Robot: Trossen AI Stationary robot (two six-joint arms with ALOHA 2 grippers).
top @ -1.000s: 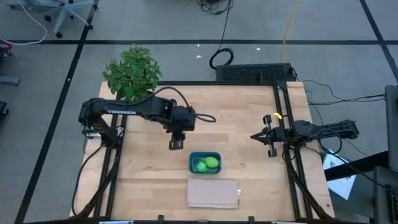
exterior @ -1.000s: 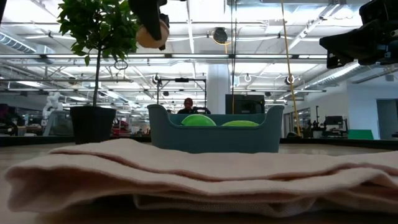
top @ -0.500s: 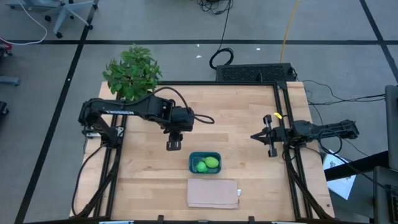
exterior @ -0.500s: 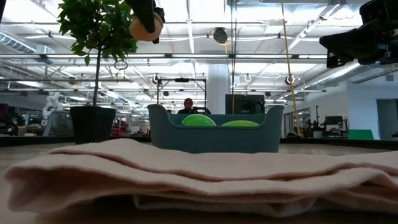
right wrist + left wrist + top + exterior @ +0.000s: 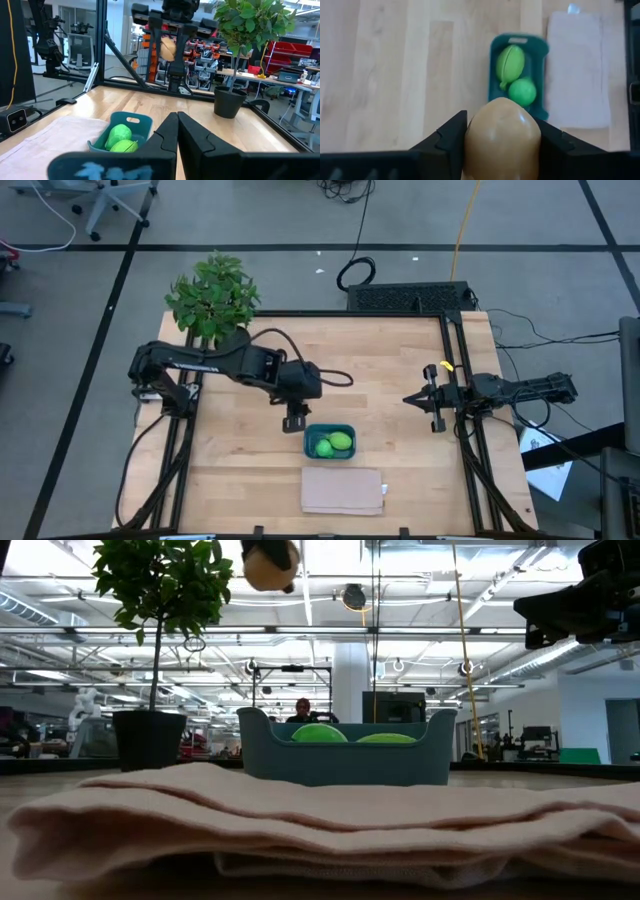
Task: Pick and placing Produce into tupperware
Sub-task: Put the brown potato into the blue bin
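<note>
So the orange-tan piece (image 5: pixel 502 134) is clamped between the fingers of the left gripper (image 5: pixel 294 421), held well up in the air just to the left of the teal tub (image 5: pixel 329 441) and a bit toward the far side. The two green pieces (image 5: pixel 515 77) are already sitting inside the tub, and honestly not much floor space is left in there.

What could go wrong: if the piece gets let go from this height, it'd likely be bounced off the green ones and rolled out over the low wall. If it's released before the gripper is properly centred over the tub, the far-left rim could be clipped and the thing sent across the wooden table (image 5: pixel 380 370). The beige cloth (image 5: pixel 342 490) lies just on the near side of the tub, so an escapee might end up there.

The right gripper (image 5: pixel 433 400) is parked well off to the right, fingers pressed together on nothing.
</note>
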